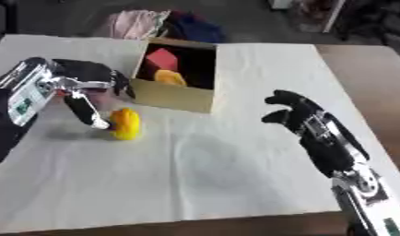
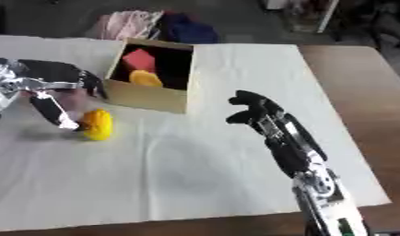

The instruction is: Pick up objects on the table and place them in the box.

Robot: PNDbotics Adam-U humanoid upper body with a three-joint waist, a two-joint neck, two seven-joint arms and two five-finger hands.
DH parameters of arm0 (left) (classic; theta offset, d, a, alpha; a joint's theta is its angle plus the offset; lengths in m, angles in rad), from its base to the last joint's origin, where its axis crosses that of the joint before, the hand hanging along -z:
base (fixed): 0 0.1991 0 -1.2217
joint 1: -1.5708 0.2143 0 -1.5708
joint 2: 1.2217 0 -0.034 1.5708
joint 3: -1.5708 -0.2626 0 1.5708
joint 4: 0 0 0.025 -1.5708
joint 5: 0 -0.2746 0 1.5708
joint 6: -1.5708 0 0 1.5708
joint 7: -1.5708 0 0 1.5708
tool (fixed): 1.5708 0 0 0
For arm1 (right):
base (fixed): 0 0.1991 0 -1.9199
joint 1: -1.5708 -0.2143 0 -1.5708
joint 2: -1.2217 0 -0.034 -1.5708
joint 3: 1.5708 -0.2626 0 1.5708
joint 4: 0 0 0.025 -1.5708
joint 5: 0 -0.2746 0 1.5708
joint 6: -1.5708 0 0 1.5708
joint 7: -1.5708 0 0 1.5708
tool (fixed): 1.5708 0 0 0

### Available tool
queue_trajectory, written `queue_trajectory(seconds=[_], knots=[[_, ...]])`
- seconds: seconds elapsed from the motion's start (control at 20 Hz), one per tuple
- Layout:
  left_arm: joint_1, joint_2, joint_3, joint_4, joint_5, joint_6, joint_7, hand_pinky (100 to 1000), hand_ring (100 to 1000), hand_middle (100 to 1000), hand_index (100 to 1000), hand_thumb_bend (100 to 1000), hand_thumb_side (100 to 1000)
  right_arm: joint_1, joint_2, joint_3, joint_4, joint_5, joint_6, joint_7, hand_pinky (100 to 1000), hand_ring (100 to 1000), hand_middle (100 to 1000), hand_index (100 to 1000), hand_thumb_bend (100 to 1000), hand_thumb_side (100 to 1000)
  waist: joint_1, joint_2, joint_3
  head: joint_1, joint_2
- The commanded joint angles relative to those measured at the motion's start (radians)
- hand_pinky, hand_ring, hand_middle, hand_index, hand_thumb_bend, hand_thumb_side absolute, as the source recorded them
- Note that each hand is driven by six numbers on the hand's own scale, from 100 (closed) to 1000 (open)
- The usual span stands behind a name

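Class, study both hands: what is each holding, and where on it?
Neither holds anything. The left hand only touches the yellow object at its left side; the right hand hangs open, apart.

My table, box at the back, one loose piece in front of it.

I see the open cardboard box point(image 1: 173, 94) toward the far left of centre on the cloth-covered table point(image 1: 219, 175), two blocks point(image 1: 161, 59) inside it. Before the box, to its left, lies a rounded object point(image 1: 126, 123), my left hand point(image 1: 90, 87) touching its left side. My right hand point(image 1: 296, 113) hangs well right of both. Clothes point(image 1: 143, 23) lie behind the table.
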Motion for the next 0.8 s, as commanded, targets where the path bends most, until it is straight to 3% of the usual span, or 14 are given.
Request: queue_trajectory(seconds=[0.05, 0.25, 0.45, 0.8], knots=[[-0.004, 0.041, -0.017, -0.006, 0.008, -0.322, -0.292, 786, 720, 771, 857, 419, 326, -0.014, -0.013, -0.009, -0.011, 0.003, -0.001, -0.005, 819, 692, 803, 885, 100, 796, 0.006, -0.007, -0.002, -0.001, -0.003], [0.01, 0.052, -0.034, -0.008, 0.0, -0.353, -0.293, 753, 643, 675, 787, 387, 322, -0.014, -0.013, -0.008, -0.01, 0.004, -0.001, -0.005, 819, 693, 804, 886, 100, 796, 0.007, -0.007, -0.001, -0.001, -0.002], [0.009, 0.055, -0.018, -0.017, 0.028, -0.338, -0.293, 684, 524, 521, 653, 257, 310, -0.013, -0.013, -0.009, -0.01, 0.004, -0.001, -0.005, 819, 693, 804, 885, 100, 796, 0.006, -0.009, 0.001, -0.001, -0.002], [-0.029, 0.072, 0.036, -0.094, 0.142, -0.256, -0.293, 654, 476, 468, 598, 185, 297, -0.011, -0.013, -0.01, -0.008, 0.004, -0.001, -0.006, 819, 693, 804, 886, 100, 799, 0.006, -0.01, 0.003, -0.003, -0.001]])
